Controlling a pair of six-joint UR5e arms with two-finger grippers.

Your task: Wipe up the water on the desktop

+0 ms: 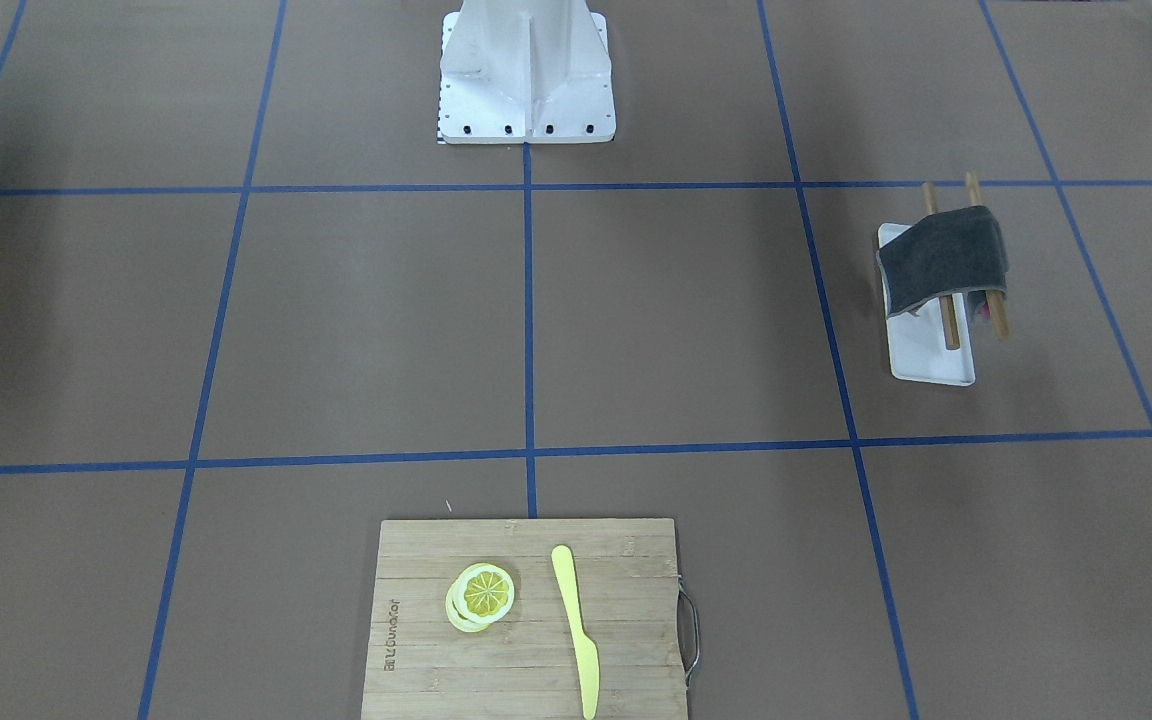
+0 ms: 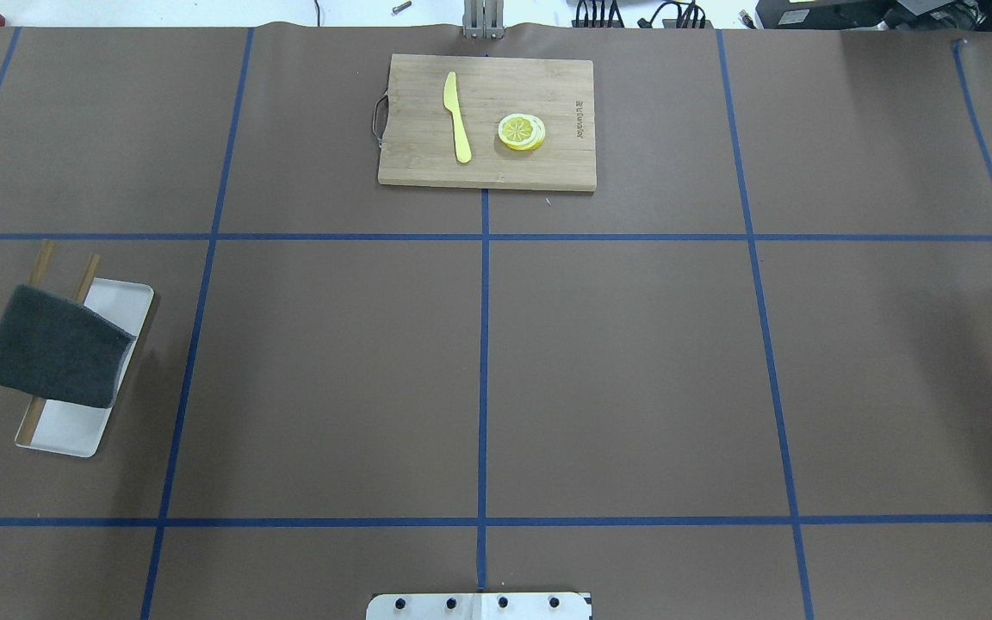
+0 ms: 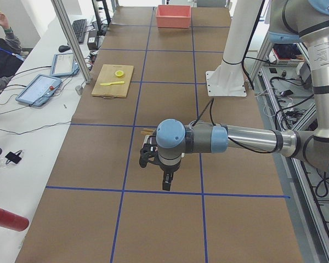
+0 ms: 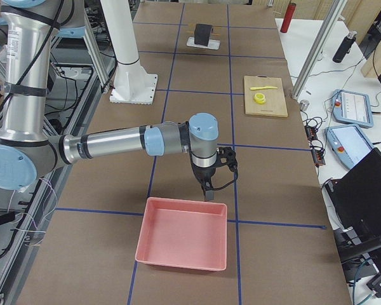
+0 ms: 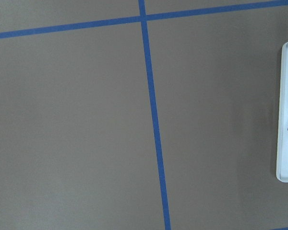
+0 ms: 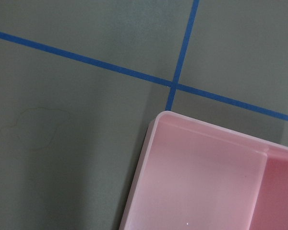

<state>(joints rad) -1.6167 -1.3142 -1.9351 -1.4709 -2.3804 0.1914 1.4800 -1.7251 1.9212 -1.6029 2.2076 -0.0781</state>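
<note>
Overhead exterior: one desktop (image 2: 634, 362), one grey cloth (image 2: 52, 357), two wooden sticks (image 2: 41, 261)

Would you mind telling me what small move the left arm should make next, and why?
Probably shift the left gripper sideways over the grey cloth: it hangs untouched on two wooden sticks above the white tray, which only edges into the left wrist view.

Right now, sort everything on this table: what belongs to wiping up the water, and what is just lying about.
For the job: desktop; grey cloth draped over two wooden sticks above the white tray; faint outline on the desktop, possibly water.

Just lying about: cutting board; yellow knife; lemon slices; pink bin.
</note>
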